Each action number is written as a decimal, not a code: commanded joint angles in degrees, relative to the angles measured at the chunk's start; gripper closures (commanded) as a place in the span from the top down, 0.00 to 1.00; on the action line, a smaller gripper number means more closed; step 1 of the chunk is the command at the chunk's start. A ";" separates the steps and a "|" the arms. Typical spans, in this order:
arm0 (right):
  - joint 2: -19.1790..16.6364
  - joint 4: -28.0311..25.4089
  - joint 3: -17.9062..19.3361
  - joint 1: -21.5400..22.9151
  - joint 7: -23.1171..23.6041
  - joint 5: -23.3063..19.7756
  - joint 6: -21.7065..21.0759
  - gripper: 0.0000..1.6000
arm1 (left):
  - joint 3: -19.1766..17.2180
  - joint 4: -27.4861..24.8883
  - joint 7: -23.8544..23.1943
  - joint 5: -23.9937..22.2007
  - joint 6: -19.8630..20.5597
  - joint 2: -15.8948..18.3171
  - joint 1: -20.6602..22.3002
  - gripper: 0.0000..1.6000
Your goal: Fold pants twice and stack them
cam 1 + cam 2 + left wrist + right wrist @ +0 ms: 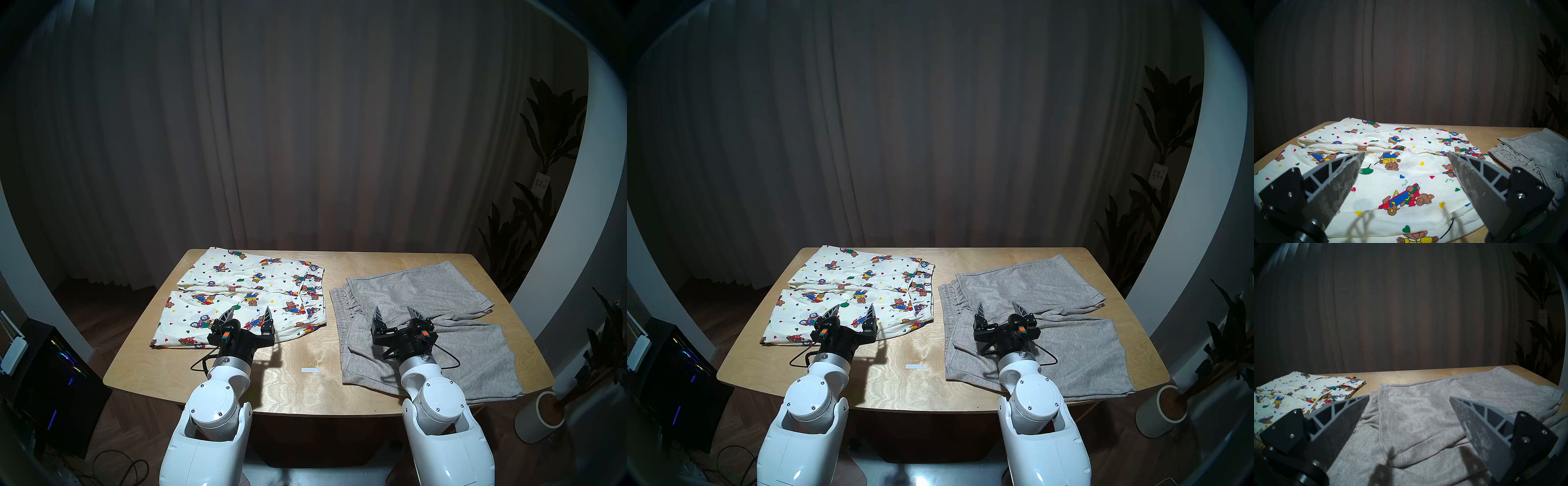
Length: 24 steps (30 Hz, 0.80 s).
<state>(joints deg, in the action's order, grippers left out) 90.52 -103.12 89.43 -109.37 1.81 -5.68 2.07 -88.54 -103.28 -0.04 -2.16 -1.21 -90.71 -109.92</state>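
Nothing legible from where I stand. A small white tag (540,185) hangs on the plant (549,135) at my right, with dark marks too small to read. A white strip (310,370) on the worktop (339,390) looks blank.

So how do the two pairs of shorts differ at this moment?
The printed shorts are cream with bears and hearts, on the table's left; the grey shorts are plain knit, on its right. The printed legs point left, the grey legs right. Both lie folded once, untouched.
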 commanded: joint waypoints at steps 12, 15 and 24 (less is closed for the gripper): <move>0.33 -7.92 -2.88 0.74 2.90 -24.21 -12.40 1.00 | -8.68 -11.72 -5.99 -17.82 7.80 -1.08 -7.35 1.00; 0.37 -8.81 -2.98 0.39 1.90 -27.99 -15.70 1.00 | -10.08 -12.70 -6.72 -21.16 10.04 -1.54 -8.26 1.00; -0.59 -9.60 -5.75 0.43 -1.49 -36.16 -20.32 1.00 | -16.64 -15.49 -9.04 -33.71 16.12 -3.87 -10.48 1.00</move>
<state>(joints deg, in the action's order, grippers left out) 90.53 -110.32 85.17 -108.90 1.83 -36.49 -16.14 -101.59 -115.48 -7.03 -28.82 12.56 -92.95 -118.83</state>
